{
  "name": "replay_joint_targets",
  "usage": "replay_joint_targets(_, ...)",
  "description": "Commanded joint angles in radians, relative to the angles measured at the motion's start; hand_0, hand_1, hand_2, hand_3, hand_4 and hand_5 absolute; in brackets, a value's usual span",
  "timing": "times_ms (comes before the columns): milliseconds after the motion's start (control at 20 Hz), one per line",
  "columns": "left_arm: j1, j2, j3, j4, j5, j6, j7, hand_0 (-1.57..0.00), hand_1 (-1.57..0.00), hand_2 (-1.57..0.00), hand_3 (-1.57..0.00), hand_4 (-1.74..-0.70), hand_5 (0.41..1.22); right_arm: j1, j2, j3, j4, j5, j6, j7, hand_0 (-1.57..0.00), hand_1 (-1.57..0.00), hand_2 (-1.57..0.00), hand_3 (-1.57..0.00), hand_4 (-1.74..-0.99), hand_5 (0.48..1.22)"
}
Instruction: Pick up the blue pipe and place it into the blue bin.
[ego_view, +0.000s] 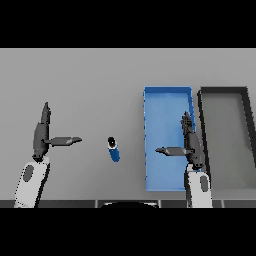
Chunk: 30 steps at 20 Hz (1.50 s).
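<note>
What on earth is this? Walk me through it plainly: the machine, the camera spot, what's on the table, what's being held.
This is a humanoid robot seen from its own head, looking down at a grey table. Its two white and grey arms come in from below, each ending in a dark hand. The left hand is on the left, the right hand on the right, over the blue bin. Both have straight fingers with the thumb pointing inward, and hold nothing. Between them a short blue pipe lies on the table, untouched. The blue bin is a shallow tray; beside it, further right, stands a dark bin. The job is to put the pipe in the blue bin.
</note>
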Motion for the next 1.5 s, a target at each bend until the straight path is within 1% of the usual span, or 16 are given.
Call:
replay_joint_targets(0,0.001,-0.002,-0.002,-0.002,-0.002,0.002,-0.005,0.00,0.00,0.00,0.00,-1.19,0.605,0.001,-0.002,-0.002,-0.001,-0.002,0.001,-0.001,0.00,0.00,0.00,0.00,-1.254,0.598)
replay_joint_targets(250,0.013,-0.013,-0.018,-0.027,-0.017,0.021,-0.004,0.00,0.00,0.00,0.00,-1.19,0.605,0.007,-0.025,-0.018,-0.005,-0.018,0.014,-0.002,0.00,0.00,0.00,0.00,-1.254,0.598)
replay_joint_targets(300,0.039,0.046,-0.038,-0.031,0.005,-0.100,-0.048,0.00,0.00,0.00,0.00,-1.19,0.605,0.057,-0.087,0.013,-0.037,0.040,0.044,-0.053,0.00,0.00,0.00,0.00,-1.254,0.598)
replay_joint_targets(350,0.049,0.085,-0.045,-0.019,0.020,-0.179,-0.073,0.00,0.00,0.00,0.00,-1.19,0.606,0.096,-0.118,0.040,-0.067,0.077,0.064,-0.085,0.00,0.00,0.00,0.00,-1.255,0.597)
replay_joint_targets(400,0.054,0.115,-0.044,-0.005,0.031,-0.232,-0.087,0.00,0.00,0.00,0.00,-1.19,0.604,0.117,-0.143,0.055,-0.093,0.106,0.071,-0.094,0.00,0.00,0.00,0.00,-1.251,0.597)
replay_joint_targets(500,0.073,0.148,-0.045,-0.018,0.044,-0.283,-0.118,0.00,0.00,0.00,0.00,-1.19,0.603,0.145,-0.154,0.083,-0.118,0.147,0.071,-0.088,0.00,0.00,0.00,0.00,-1.244,0.596)
replay_joint_targets(600,0.061,0.156,-0.057,-0.006,0.033,-0.307,-0.119,0.00,0.00,0.00,0.00,-1.17,0.603,0.148,-0.158,0.090,-0.137,0.150,0.077,-0.058,0.00,0.00,0.00,0.00,-1.236,0.594)
replay_joint_targets(700,0.070,0.178,-0.078,-0.038,0.027,-0.344,-0.140,0.00,0.00,0.00,0.00,-1.16,0.605,0.145,-0.159,0.089,-0.132,0.149,0.079,-0.043,0.00,0.00,0.00,0.00,-1.226,0.593)
replay_joint_targets(800,0.091,0.193,-0.119,-0.067,0.033,-0.417,-0.135,0.00,0.00,0.00,0.00,-1.17,0.592,0.145,-0.161,0.089,-0.131,0.146,0.083,-0.066,0.00,0.00,0.00,0.00,-1.226,0.596)
replay_joint_targets(950,0.113,0.207,-0.179,-0.131,0.023,-0.471,-0.099,0.00,0.00,0.00,0.00,-1.18,0.557,0.115,-0.169,0.079,-0.113,0.129,0.096,-0.064,0.00,0.00,0.00,0.00,-1.234,0.609)
replay_joint_targets(1000,0.115,0.220,-0.189,-0.155,0.021,-0.482,-0.086,0.00,0.00,0.00,0.00,-1.18,0.544,0.122,-0.173,0.079,-0.114,0.126,0.101,-0.087,0.00,0.00,0.00,0.00,-1.242,0.618)
replay_joint_targets(1050,0.105,0.203,-0.212,-0.169,0.014,-0.480,-0.059,0.00,0.00,0.00,0.00,-1.19,0.532,0.130,-0.169,0.086,-0.126,0.121,0.110,-0.091,0.00,0.00,0.00,0.00,-1.254,0.626)
replay_joint_targets(1150,0.102,0.182,-0.250,-0.197,0.000,-0.488,-0.043,0.00,0.00,0.00,0.00,-1.20,0.517,0.125,-0.156,0.091,-0.120,0.129,0.100,-0.084,0.00,0.00,0.00,0.00,-1.273,0.636)
replay_joint_targets(1300,0.073,0.127,-0.314,-0.186,-0.045,-0.493,0.003,0.00,0.00,0.00,0.00,-1.21,0.494,0.108,-0.154,0.091,-0.122,0.129,0.099,-0.069,0.00,0.00,0.00,0.00,-1.290,0.646)
replay_joint_targets(1350,0.069,0.122,-0.318,-0.177,-0.060,-0.491,-0.010,0.00,0.00,0.00,0.00,-1.21,0.488,0.114,-0.160,0.088,-0.113,0.133,0.099,-0.072,0.00,0.00,0.00,0.00,-1.296,0.651)
replay_joint_targets(1450,0.074,0.071,-0.352,-0.158,-0.099,-0.471,-0.026,0.00,0.00,0.00,0.00,-1.21,0.479,0.123,-0.157,0.094,-0.118,0.144,0.094,-0.073,0.00,0.00,0.00,0.00,-1.294,0.653)
